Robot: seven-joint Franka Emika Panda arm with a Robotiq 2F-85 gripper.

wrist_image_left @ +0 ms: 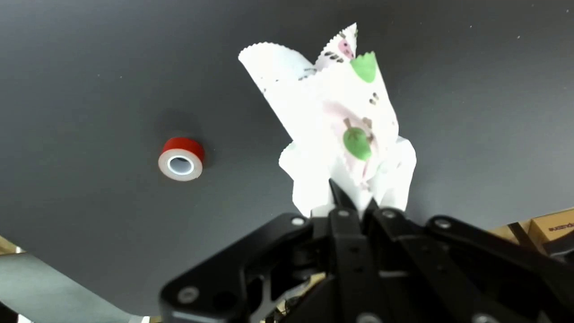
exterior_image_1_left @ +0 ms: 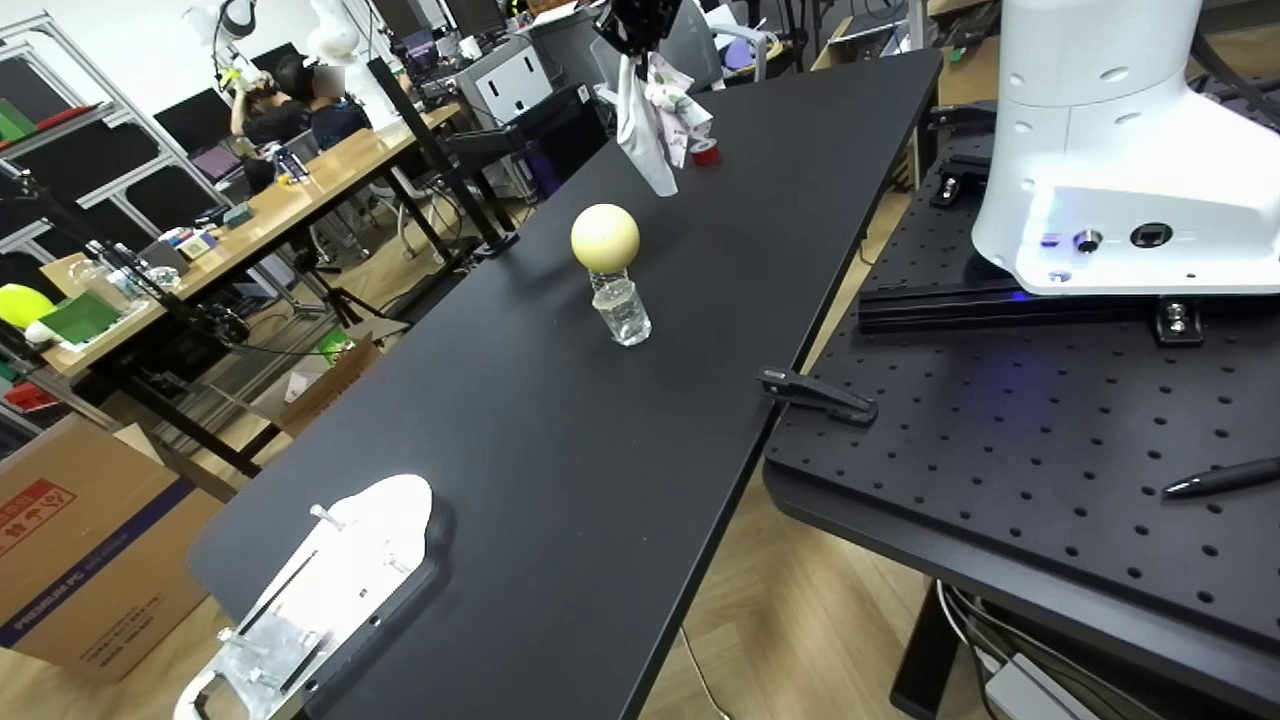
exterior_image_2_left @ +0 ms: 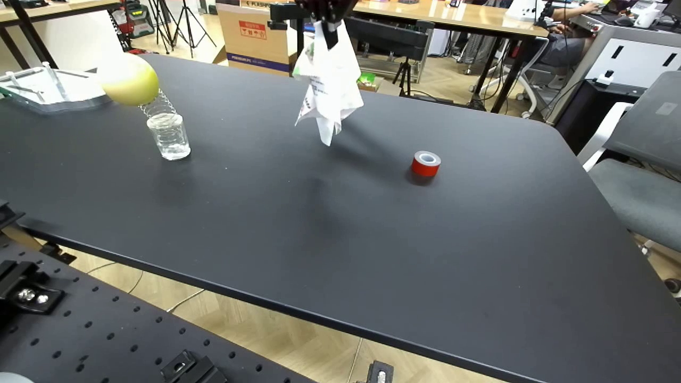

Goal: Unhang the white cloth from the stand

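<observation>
The white cloth has green and pink prints and hangs down in folds over the black table. It also shows in an exterior view and in the wrist view. My gripper is shut on the cloth, with the fabric pinched between its fingertips. In both exterior views the gripper is at the top edge, and the cloth's lower tip hangs above the table. A yellow ball sits on a clear cup, apart from the cloth; whether this is the stand I cannot tell.
A red tape roll lies on the table near the cloth. A white board with upright pegs lies at the table's far end. A black clamp sits at the table edge near the robot base. A grey chair stands beside the table.
</observation>
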